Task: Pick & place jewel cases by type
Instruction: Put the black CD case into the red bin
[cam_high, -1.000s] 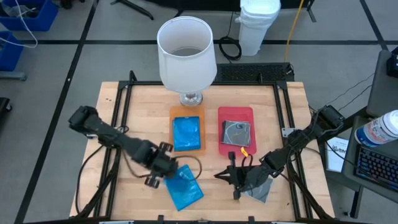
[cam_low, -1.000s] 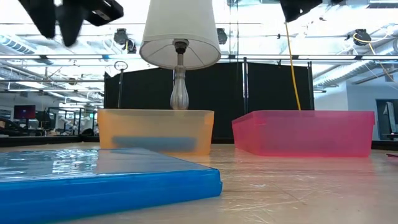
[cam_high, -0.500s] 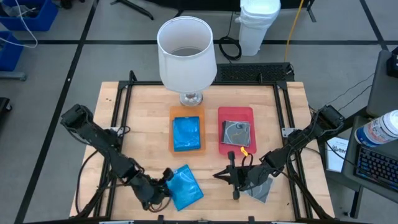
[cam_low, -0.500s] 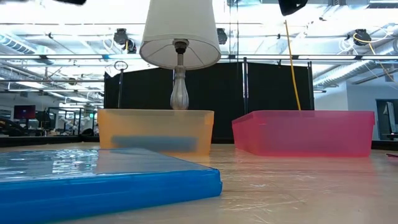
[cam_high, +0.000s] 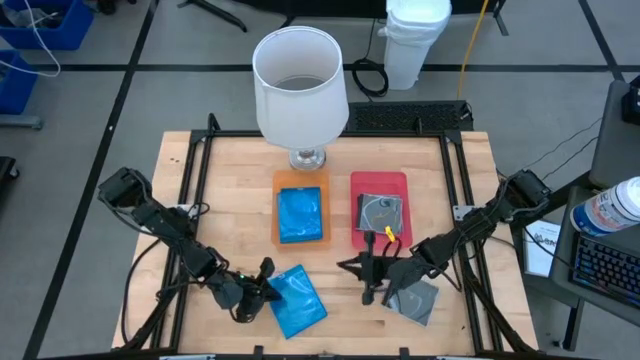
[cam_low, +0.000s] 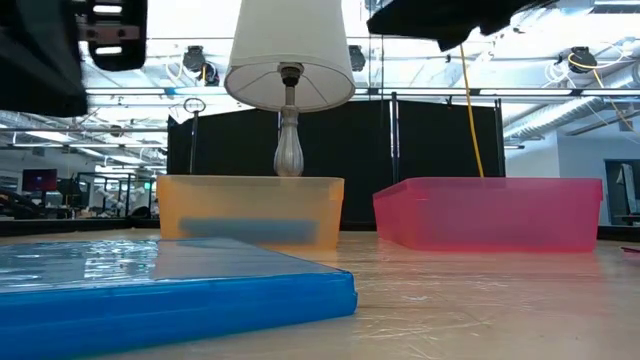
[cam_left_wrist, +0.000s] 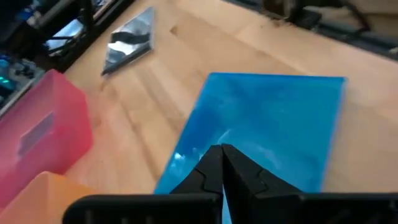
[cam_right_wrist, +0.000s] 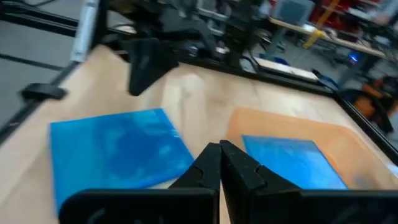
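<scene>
your left gripper (cam_high: 262, 283) sits low near the front of the table (cam_high: 230, 200), its fingers pressed together with nothing between them, the tips right at the edge of the loose blue jewel case (cam_high: 297, 300); you can't tell from above whether they touch it. that case lies flat on the wood, skewed, in front of the orange tray (cam_high: 279, 236). your right gripper (cam_high: 352, 268) is also pinched together and empty, hovering in front of the red tray (cam_high: 400, 182), with the clear grey jewel case (cam_high: 416, 301) lying on the table just beside that arm. a second blue case (cam_high: 300, 213) rests inside the orange tray, and a grey case showing its silvery disc (cam_high: 380, 212) sits in the red tray. a white-shaded lamp (cam_high: 299, 86) stands at the back edge behind the trays. from table height the loose blue case fills the near foreground.
</scene>
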